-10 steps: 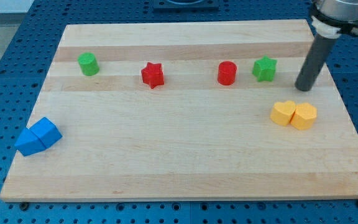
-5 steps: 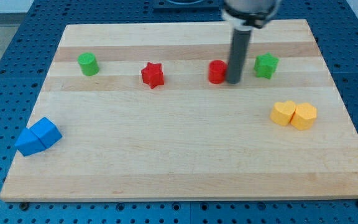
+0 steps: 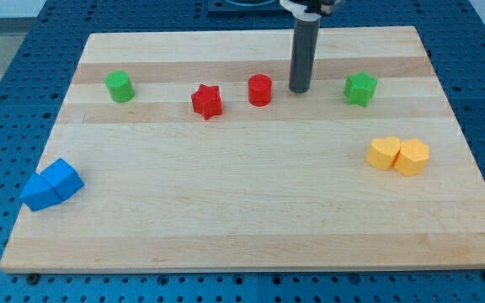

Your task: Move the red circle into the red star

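The red circle (image 3: 260, 90) stands on the wooden board (image 3: 251, 210) near the view's top, a short gap to the right of the red star (image 3: 206, 101). The two do not touch. My tip (image 3: 299, 89) rests on the board just to the right of the red circle, with a small gap between them. The dark rod rises from the tip toward the view's top.
A green star (image 3: 360, 88) sits right of my tip. A green cylinder (image 3: 119, 86) stands at the upper left. Two yellow blocks (image 3: 398, 155) touch each other at the right. Two blue blocks (image 3: 50, 184) touch at the lower left edge.
My tip swept left from beside the green star, met the red circle and pushed it left toward the red star. The tip now stands slightly apart from it.
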